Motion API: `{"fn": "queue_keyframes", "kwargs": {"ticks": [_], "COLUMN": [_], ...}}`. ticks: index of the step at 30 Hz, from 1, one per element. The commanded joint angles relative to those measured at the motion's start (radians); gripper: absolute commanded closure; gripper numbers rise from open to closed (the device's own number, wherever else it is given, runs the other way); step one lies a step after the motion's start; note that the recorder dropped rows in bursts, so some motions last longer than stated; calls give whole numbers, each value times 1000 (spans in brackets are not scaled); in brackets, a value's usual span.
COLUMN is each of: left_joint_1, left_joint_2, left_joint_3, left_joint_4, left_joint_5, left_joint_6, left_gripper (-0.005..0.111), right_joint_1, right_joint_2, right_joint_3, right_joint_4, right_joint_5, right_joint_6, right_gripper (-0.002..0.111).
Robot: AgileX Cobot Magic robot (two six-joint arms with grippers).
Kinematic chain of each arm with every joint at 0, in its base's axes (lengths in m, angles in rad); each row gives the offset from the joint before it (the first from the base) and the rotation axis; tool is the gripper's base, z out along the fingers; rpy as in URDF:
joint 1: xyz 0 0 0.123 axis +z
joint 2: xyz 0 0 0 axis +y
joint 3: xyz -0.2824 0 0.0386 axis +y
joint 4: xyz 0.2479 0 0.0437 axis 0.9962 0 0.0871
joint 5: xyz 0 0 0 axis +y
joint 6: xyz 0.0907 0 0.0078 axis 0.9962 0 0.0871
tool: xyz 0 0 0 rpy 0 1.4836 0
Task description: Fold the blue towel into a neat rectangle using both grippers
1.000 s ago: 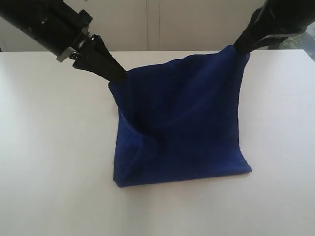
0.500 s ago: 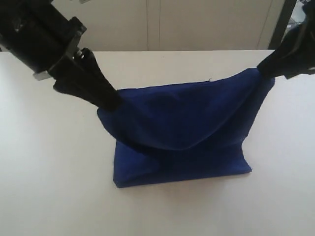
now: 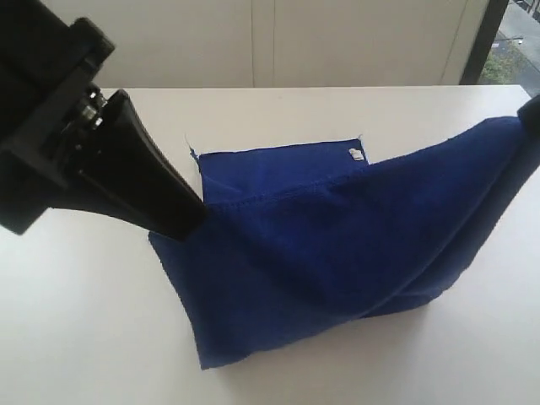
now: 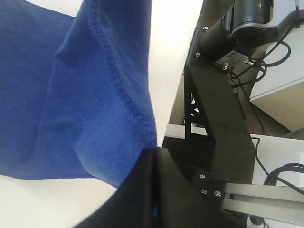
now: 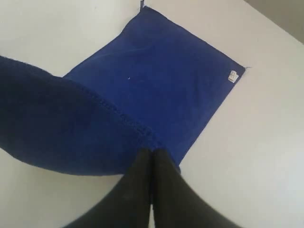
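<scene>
The blue towel (image 3: pixel 337 245) hangs between both grippers above the white table, its far part lying flat with a small white tag (image 3: pixel 357 153) at the far right corner. My left gripper (image 3: pixel 192 221) is shut on the towel's hemmed edge at the left. In the left wrist view the cloth (image 4: pixel 71 95) runs out from the closed tips of that left gripper (image 4: pixel 154 151). My right gripper (image 5: pixel 152 152) is shut on the towel's other lifted corner (image 5: pixel 71 128); in the exterior view only a sliver of it shows at the right edge. The flat part (image 5: pixel 161 80) lies below.
The white table (image 3: pixel 93 337) spreads around the towel, with its far edge against pale cabinet doors (image 3: pixel 270 42). A dark stand with cables (image 4: pixel 228 95) shows beyond the table in the left wrist view.
Both grippers have carried the lifted towel edge toward the near side and outward. The towel has opened up, and its far flat part with the tag now shows.
</scene>
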Motion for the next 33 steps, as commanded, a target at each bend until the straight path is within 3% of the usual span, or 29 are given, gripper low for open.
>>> {"fn": "queue_keyframes", "kwargs": {"ticks": [1, 5, 21, 33], "left_joint_1": [-8, -8, -8, -8], "left_joint_2": [-9, -9, 140, 236], "left_joint_3": [6, 6, 6, 6], "left_joint_4": [59, 150, 322, 584], "left_joint_5": [90, 85, -190, -334], "left_joint_6": [-32, -72, -71, -88], "left_gripper": [107, 107, 107, 107], "right_joint_1": [0, 0, 0, 0], "right_joint_2": [-10, 3, 175, 407], "right_joint_3": [33, 55, 119, 119], "right_joint_4": [-6, -6, -22, -24], "right_joint_5": [-10, -63, -378, -562], "right_joint_6": [-31, -35, -89, -135], "right_gripper": [108, 108, 108, 108]}}
